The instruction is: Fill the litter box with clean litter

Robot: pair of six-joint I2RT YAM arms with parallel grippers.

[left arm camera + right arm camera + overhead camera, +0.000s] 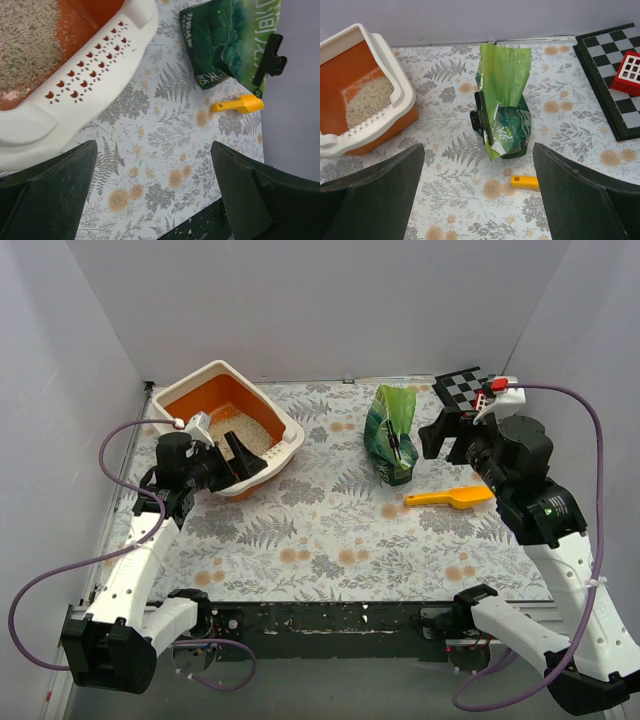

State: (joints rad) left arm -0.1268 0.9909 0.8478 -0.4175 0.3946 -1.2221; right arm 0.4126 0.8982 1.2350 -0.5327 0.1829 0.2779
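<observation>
The litter box (212,379), cream rim and orange basin, stands at the back left. Pale beige clean litter (250,436) lies in its near right part. It also shows in the left wrist view (100,65) and the right wrist view (402,92). My left gripper (243,456) is open and empty, at the box's near right rim. My right gripper (445,433) is open and empty, raised just right of the glossy green bag (391,432). The bag stands upright with a black clip (479,117) on it. A yellow-orange scoop (450,498) lies on the table right of the bag.
A black-and-white checkered board (466,386) with a red and white piece (500,387) sits at the back right. White walls close in the left, back and right. The floral tablecloth (320,540) covers the table.
</observation>
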